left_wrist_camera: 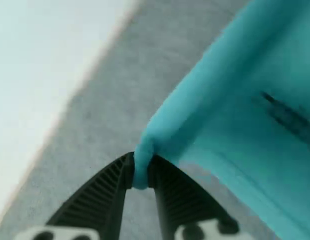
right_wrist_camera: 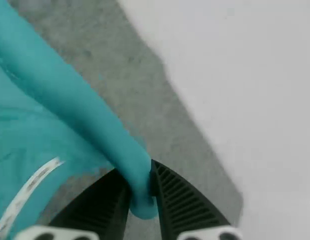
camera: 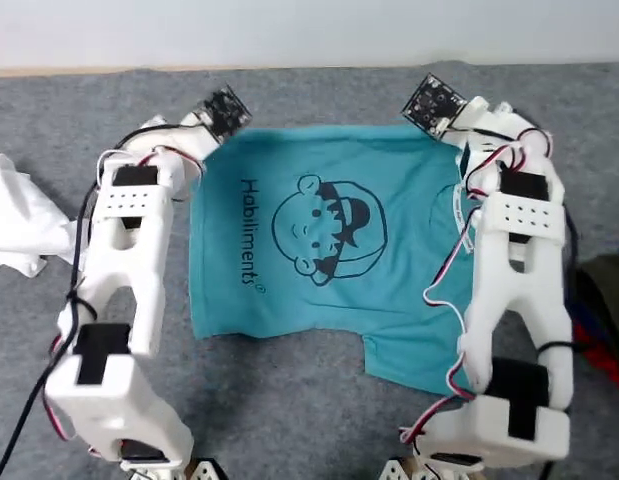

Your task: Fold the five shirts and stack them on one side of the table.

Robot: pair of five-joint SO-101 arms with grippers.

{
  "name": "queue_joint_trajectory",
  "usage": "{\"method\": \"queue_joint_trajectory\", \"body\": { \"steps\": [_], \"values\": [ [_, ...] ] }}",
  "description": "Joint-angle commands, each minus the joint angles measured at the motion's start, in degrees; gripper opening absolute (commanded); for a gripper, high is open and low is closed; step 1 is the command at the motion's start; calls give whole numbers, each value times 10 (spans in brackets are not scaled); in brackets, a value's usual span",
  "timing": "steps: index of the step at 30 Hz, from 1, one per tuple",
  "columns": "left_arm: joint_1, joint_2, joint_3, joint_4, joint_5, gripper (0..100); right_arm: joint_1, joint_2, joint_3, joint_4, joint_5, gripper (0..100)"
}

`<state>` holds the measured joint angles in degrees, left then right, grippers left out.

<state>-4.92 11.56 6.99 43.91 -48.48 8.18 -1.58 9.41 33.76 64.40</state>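
Fabric filled both grips: the left hand [left_wrist_camera: 139, 172] was clamped on one far corner of the shirt [camera: 319, 260], the right hand [right_wrist_camera: 142, 192] on the other. The shirt lay mostly flat on the worktop [camera: 289, 400], unfolded. A crumpled white cloth [camera: 24, 215], probably another shirt, lay beside it. With no stack visible, nearly everything seemed left.

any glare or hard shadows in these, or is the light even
High view: even light, no glare on the shirt, only faint soft shadows on the mat. Left wrist view: the pale strip past the mat is brightest, no hard shadows. Right wrist view: the same, shirt evenly lit.
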Motion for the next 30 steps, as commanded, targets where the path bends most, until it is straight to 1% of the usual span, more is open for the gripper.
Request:
{"method": "queue_joint_trajectory", "body": {
  "steps": [1,5,9,15,19,21,23,28,30],
  "values": [
    [20,-71,-27,169,-40,3,6,-69,-38,101,5,9],
    [40,-92,-27,296,-95,3,21,-99,-38,192,6,9],
    [47,-103,-27,397,-161,3,46,-122,-38,288,21,9],
    [47,-105,-26,476,-225,3,64,-157,-38,449,66,9],
    [47,-105,-26,528,-267,3,65,-179,-38,538,92,9],
    [47,-101,-24,548,-275,3,70,-183,-38,572,98,9],
    [47,-99,-16,549,-275,3,77,-184,-38,603,100,9],
    [48,-99,33,520,-275,4,89,-183,-38,680,100,9],
    [50,-99,49,505,-274,5,90,-186,-31,686,100,9]
  ]
}}
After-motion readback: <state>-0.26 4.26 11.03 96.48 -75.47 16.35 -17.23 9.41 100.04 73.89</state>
